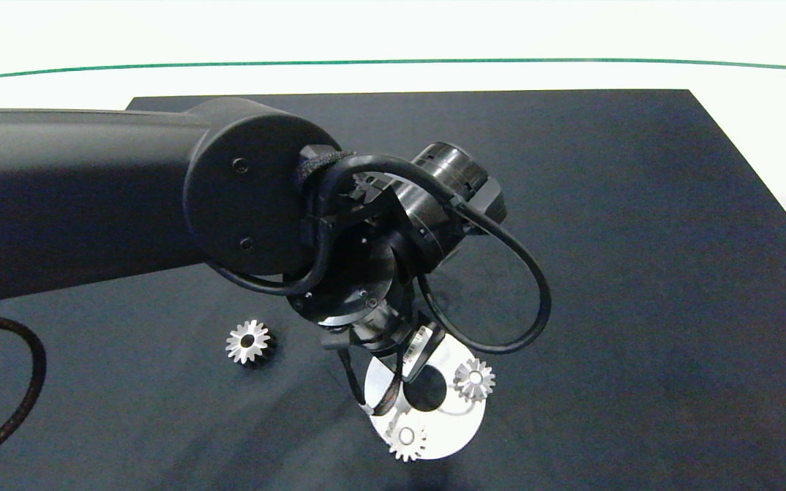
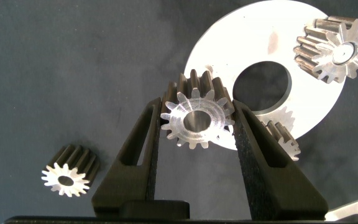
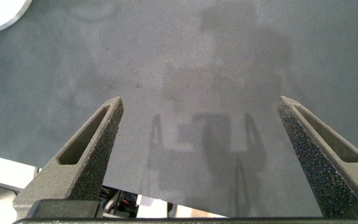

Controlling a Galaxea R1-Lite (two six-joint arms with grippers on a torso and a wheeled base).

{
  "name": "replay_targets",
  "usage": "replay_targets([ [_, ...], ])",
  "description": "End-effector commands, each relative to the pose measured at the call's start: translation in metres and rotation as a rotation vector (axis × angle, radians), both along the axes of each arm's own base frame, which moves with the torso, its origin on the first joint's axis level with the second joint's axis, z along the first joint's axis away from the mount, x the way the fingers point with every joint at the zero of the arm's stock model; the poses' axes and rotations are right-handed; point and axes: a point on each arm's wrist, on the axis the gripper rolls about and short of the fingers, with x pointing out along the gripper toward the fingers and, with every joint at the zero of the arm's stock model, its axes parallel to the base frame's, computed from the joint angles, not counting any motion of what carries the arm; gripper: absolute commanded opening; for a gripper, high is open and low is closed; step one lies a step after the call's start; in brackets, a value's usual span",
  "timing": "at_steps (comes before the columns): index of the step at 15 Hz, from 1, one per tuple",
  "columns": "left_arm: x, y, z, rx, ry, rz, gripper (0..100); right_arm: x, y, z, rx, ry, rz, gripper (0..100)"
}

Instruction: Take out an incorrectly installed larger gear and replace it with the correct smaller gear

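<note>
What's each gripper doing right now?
Left gripper: shut on the larger gear, above the disc.
Right gripper: open, empty, over the bare mat.

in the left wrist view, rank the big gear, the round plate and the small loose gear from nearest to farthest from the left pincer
1. Larger gear: clamped in the left pincer.
2. Round plate: just beyond.
3. Smaller gear: alone on the mat, off to the side, farthest.

Dark mat (image 1: 638,239) on a white table (image 1: 761,109) (thin green line (image 1: 393,61) beyond), bright light.
</note>
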Motion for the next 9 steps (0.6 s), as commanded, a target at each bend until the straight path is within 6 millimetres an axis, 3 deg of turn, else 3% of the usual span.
replay_targets([
  [1, 0.0022, -0.0028, -0.0043, 0.012, 0.007, 0.0, 25, 0.0, 0.0, -0.0019, -0.003, 0.006, 0.002, 100],
  [9, 0.0066, -0.0041, -0.0096, 0.026, 0.014, 0.006, 25, -0.0015, -0.0001, -0.0016, -0.002, -0.005, 0.002, 100],
])
